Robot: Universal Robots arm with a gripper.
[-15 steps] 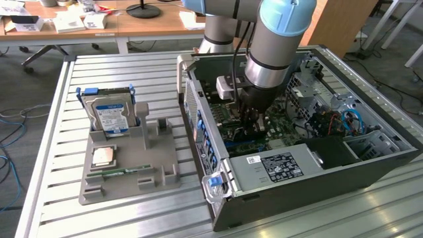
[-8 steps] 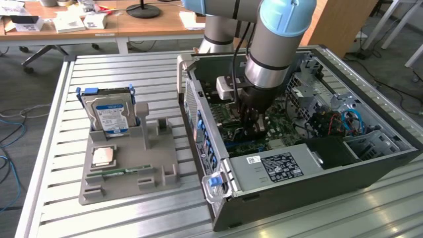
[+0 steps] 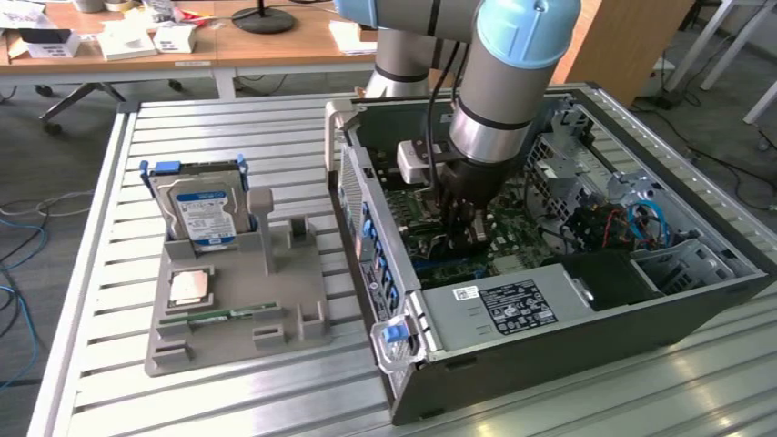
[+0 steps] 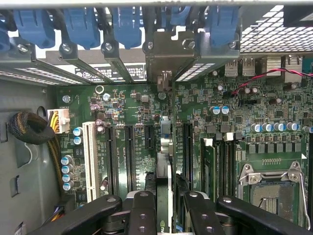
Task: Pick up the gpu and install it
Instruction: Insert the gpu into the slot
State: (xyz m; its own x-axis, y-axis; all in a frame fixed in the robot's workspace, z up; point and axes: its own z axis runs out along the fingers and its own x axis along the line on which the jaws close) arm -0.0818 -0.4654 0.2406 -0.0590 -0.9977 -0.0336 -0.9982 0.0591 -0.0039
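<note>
My gripper [image 3: 464,229] reaches down into the open computer case [image 3: 711,282], over the green motherboard [image 3: 529,246]. In the wrist view the gpu [image 4: 165,142] appears edge-on as a thin card running down the middle, with its silver bracket [image 4: 168,56] at the case's rear slot wall. The gripper [image 4: 168,200] is shut on the card, one black finger [image 4: 144,208] on each side of it. The card stands upright over the black expansion slots [image 4: 129,156]. Whether its lower edge sits in a slot is hidden.
Blue slot latches [image 4: 80,24] line the rear wall. A white slot [image 4: 89,152], a cable bundle [image 4: 29,132] and the processor socket [image 4: 271,188] flank the card. Outside the case, a grey holder [image 3: 231,319] carries a hard drive [image 3: 204,214] and a memory stick [image 3: 218,316].
</note>
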